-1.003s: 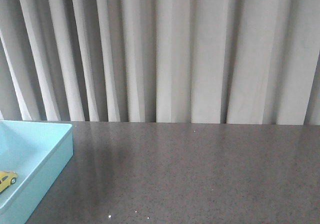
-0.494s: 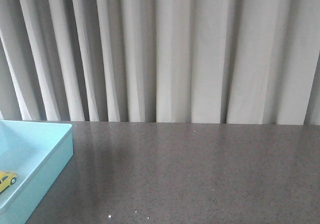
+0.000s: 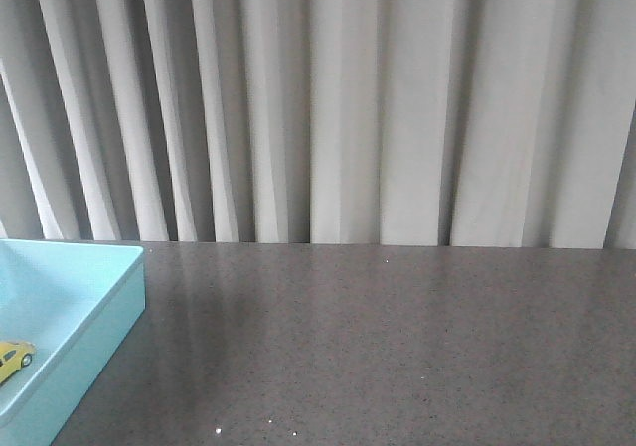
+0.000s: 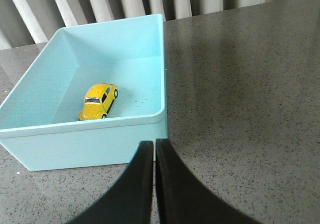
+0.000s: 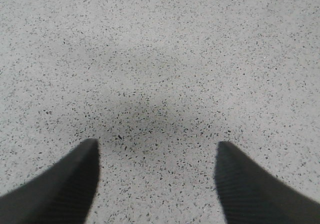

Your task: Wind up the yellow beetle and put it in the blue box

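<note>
In the front view, a dark grey speckled stone-look table (image 3: pixel 397 347) stretches back to a wall of pale grey pleated curtains (image 3: pixel 348 108). At the table's left edge sits the large pale turquoise shallow rectangular box (image 3: pixel 109 312), partly cut off by the frame, and inside it, on the floor near the left border, lies the small bright yellow rounded beetle toy car (image 3: pixel 14 359); neither arm shows here. In the left wrist view, the same box (image 4: pixel 162 64) lies whole on the table (image 4: pixel 240 84), and the yellow beetle (image 4: pixel 98 101) rests on its wheels on the box floor, close to the near wall and clear of the side walls. The left gripper (image 4: pixel 154 149) hangs just outside that near wall, its two black fingers (image 4: pixel 142 184) pressed together with only a thin seam between them and nothing held. In the right wrist view, the right gripper (image 5: pixel 156 151) hovers over bare speckled tabletop (image 5: pixel 160 49), its two dark fingertips (image 5: pixel 80 164) spread well apart and empty, with a soft shadow on the surface between them.
</note>
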Robot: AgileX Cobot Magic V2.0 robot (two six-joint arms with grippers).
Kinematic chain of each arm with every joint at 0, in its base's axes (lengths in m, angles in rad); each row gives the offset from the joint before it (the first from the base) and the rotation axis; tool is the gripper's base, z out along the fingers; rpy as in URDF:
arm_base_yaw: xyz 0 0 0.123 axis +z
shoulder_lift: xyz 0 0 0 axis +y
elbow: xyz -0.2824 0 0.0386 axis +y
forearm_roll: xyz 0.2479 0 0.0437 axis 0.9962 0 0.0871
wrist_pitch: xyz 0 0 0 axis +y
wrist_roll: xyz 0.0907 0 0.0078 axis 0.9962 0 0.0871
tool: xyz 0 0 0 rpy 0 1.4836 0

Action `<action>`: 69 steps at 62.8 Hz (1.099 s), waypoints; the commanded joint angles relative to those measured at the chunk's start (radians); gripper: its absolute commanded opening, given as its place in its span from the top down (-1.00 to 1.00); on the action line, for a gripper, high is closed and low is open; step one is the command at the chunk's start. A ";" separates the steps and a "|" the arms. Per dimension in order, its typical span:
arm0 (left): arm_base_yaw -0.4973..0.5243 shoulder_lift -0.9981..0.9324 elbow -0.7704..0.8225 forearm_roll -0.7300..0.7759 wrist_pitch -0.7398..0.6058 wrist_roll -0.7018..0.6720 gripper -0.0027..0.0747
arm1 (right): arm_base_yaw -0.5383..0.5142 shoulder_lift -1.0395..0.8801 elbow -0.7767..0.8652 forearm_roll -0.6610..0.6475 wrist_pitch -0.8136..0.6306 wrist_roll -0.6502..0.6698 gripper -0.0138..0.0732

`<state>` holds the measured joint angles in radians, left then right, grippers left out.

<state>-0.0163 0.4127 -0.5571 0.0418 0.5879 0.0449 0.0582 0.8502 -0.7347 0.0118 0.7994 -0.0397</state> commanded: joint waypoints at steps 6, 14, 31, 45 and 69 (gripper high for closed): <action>-0.008 0.009 -0.026 -0.004 -0.075 -0.008 0.95 | 0.002 -0.009 -0.024 0.000 -0.042 -0.003 0.37; -0.007 0.009 -0.026 -0.003 -0.075 -0.008 0.94 | 0.002 -0.009 -0.024 0.000 -0.041 -0.003 0.72; -0.007 -0.006 -0.024 -0.004 -0.075 -0.008 0.95 | 0.002 -0.009 -0.024 0.000 -0.039 -0.003 0.70; -0.007 -0.120 0.083 -0.006 -0.077 -0.008 0.95 | 0.002 -0.009 -0.024 0.000 -0.039 -0.003 0.70; -0.007 -0.382 0.499 0.001 -0.419 -0.009 0.95 | 0.002 -0.009 -0.024 0.000 -0.039 -0.003 0.70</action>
<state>-0.0163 0.0594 -0.1211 0.0467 0.3772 0.0449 0.0582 0.8502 -0.7347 0.0118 0.8084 -0.0392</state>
